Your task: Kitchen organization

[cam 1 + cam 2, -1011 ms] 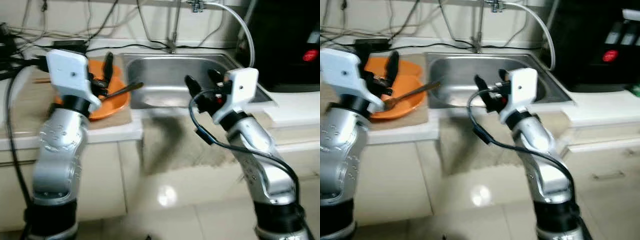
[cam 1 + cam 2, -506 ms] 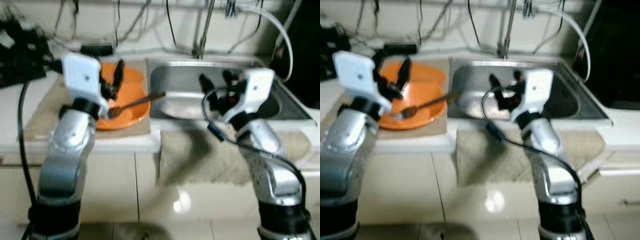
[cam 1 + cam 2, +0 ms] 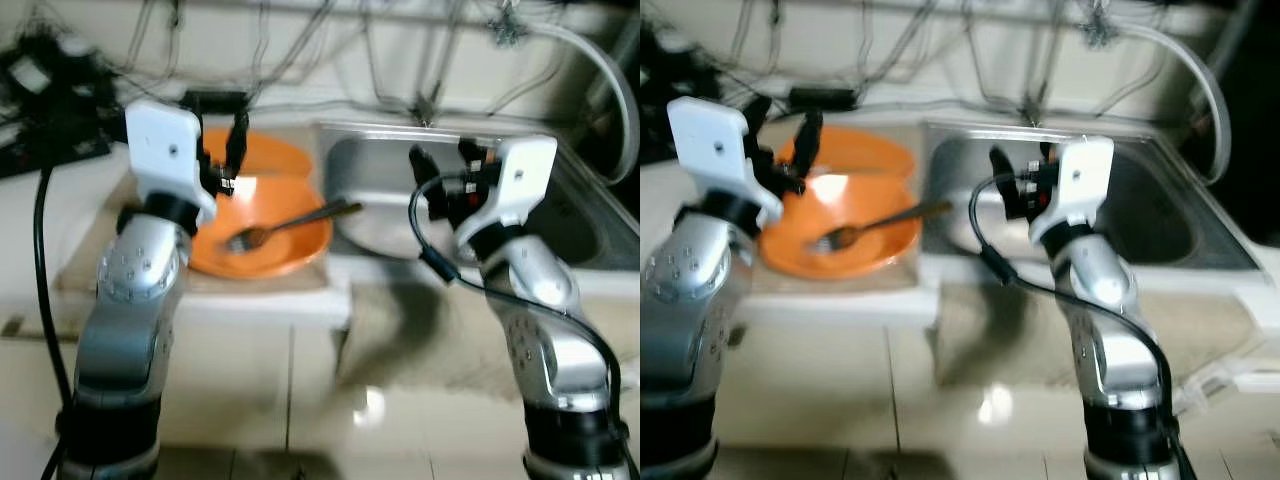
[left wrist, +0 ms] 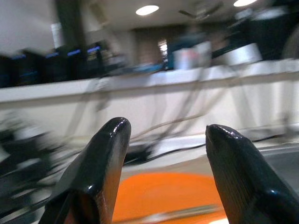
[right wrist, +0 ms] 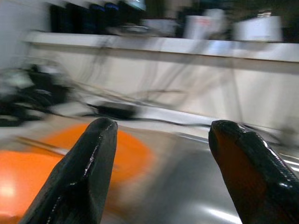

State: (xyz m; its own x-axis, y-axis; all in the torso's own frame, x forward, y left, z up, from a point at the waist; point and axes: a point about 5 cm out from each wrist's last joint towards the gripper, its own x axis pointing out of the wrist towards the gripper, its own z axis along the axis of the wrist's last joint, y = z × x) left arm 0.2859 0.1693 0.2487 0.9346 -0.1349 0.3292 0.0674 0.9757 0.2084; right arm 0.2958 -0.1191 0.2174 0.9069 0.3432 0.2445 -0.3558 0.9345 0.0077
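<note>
As the robot has stepped sideways along the counter [image 3: 200, 300] over the last second, the orange bowl [image 3: 262, 245] with the fork [image 3: 290, 224] lying in it now sits nearer the middle of view, just beside the sink [image 3: 390, 180]. The left gripper [image 3: 215, 150] hovers over the bowl's far rim and the right gripper [image 3: 447, 172] over the sink, both with jaws released and empty. Blur makes it hard to be sure, but this looks like lining up to take the fork.
</note>
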